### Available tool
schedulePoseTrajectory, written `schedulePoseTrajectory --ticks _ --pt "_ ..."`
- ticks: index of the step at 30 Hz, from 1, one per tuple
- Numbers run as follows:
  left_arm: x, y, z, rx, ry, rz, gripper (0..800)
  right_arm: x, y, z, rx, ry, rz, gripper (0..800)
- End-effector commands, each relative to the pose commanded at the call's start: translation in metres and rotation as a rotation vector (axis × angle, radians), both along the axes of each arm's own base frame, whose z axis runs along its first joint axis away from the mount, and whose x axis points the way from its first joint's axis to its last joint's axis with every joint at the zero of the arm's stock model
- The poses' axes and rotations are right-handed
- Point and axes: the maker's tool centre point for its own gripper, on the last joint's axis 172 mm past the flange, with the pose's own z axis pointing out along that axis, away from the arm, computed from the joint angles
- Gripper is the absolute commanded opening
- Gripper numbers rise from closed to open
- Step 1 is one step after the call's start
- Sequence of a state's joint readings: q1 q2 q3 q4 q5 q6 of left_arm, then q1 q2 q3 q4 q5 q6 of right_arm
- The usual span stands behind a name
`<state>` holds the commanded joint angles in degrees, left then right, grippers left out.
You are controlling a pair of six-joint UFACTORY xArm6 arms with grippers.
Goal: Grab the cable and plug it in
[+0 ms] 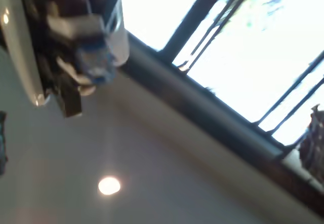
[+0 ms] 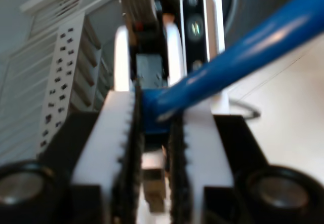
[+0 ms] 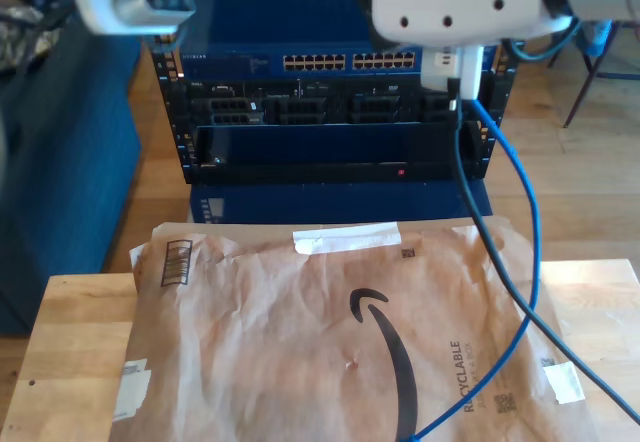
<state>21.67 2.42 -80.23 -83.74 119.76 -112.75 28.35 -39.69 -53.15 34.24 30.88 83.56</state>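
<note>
The rack (image 3: pixel 330 112) is the largest thing in the exterior view, standing at twelve o'clock beyond the counter (image 3: pixel 75 327). A row of ports (image 3: pixel 350 61) runs across its top unit, with darker units below. A brown paper mailer (image 3: pixel 330 332) covers most of the counter.

The arm carrying my second pincer (image 2: pixel 154 148) hangs white and bulky at about one o'clock in the exterior view, in front of the rack's upper part. In the second wrist view its toothed pads (image 2: pixel 124 133) stand narrow, clamped on the cable (image 3: pixel 525 262) near one end, with a small clear plug (image 2: pixel 153 183) showing between them. The cable's long axis leaves the grip slanting away; in the exterior view it drops from the arm at one o'clock down across the mailer toward six o'clock.

My first pincer (image 1: pixel 86 74) shows blurred in its wrist view against a window (image 1: pixel 243 46) and ceiling; something pale and blue sits at it, but I cannot tell how its jaws stand.

The move ahead turns on the plug lining up with a port. I judge the second pincer is the one near the rack, so it should do the insertion. Room looks tight: the ports sit close together, and a black cable (image 3: pixel 470 192) hangs just beside the blue one.
</note>
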Motion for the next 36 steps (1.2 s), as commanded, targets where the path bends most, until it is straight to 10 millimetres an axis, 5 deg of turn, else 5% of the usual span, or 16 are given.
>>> schedulePoseTrajectory --ticks 7,10,15,22,29,36 --pt "-0.004 0.073 -0.065 0.219 -0.012 0.100 799 0.029 -0.050 -0.047 -0.036 0.068 -0.122 0" --pt "-0.020 0.102 -0.097 0.343 -0.096 0.085 799 0.037 -0.072 -0.055 -0.040 0.078 -0.170 0" --pt "-0.061 0.145 -0.141 0.605 -0.081 0.027 799 0.034 -0.080 -0.065 -0.046 0.089 -0.184 0" --pt "-0.127 0.236 -0.204 0.727 -0.268 -0.084 799 0.030 -0.109 -0.074 -0.052 0.110 -0.234 0" --pt "-0.229 0.327 -0.262 0.807 -0.332 -0.168 799 0.029 -0.122 -0.092 -0.059 0.139 -0.259 0" --pt "-0.321 0.348 -0.318 0.775 -0.428 -0.038 799 0.030 -0.129 -0.104 -0.063 0.157 -0.275 0"
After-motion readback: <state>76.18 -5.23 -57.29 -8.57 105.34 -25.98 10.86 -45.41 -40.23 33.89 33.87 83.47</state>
